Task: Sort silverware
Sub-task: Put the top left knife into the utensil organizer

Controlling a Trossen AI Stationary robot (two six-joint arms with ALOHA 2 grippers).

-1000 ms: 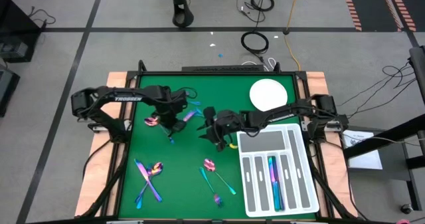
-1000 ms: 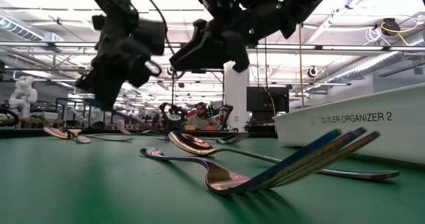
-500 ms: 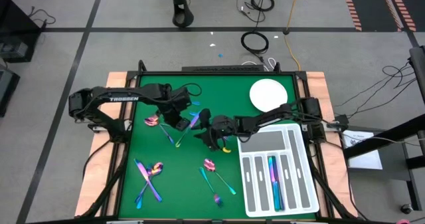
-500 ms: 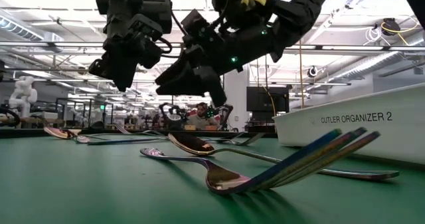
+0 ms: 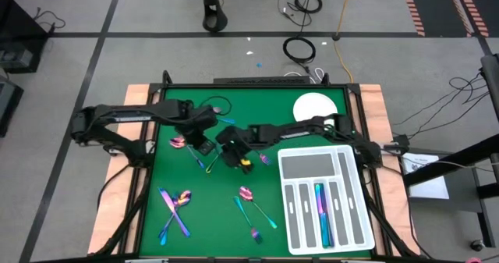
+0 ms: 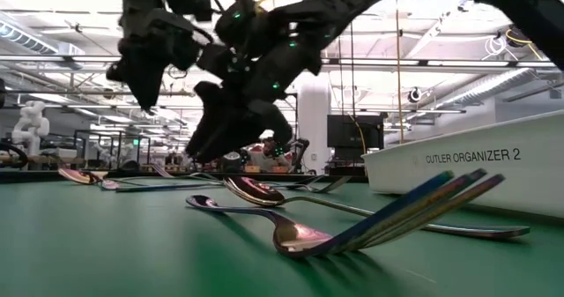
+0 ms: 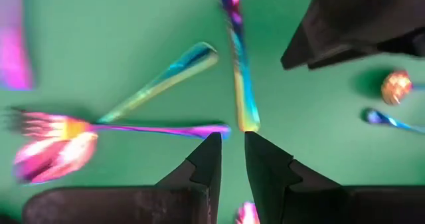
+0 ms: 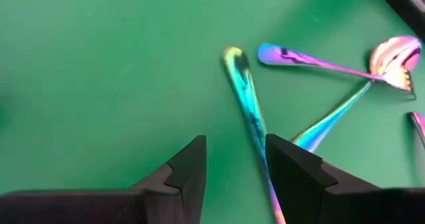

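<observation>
Knife (image 8: 251, 114): lies flat on the green mat (image 5: 210, 208), long axis between both grippers.
Right gripper (image 8: 234, 159): jaws apart, empty, above the knife.
Left gripper (image 7: 229, 151): jaws narrowly apart, nothing between them.

Bare green mat (image 8: 99, 71) lies ahead of the right gripper's fingers (image 8: 189, 167). A slim handle (image 8: 249, 111) crosses beside them. The left gripper (image 5: 204, 143) crowds close alongside.

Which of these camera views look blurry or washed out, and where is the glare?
Left wrist view: the fork and nearby silverware are smeared and soft. Right wrist view: sharper, the spoon only slightly soft. Low view: bright ceiling lights wash out the background, leaving both arms as dark silhouettes; the near fork is crisp. High view: evenly lit, no glare on the white tray.
</observation>
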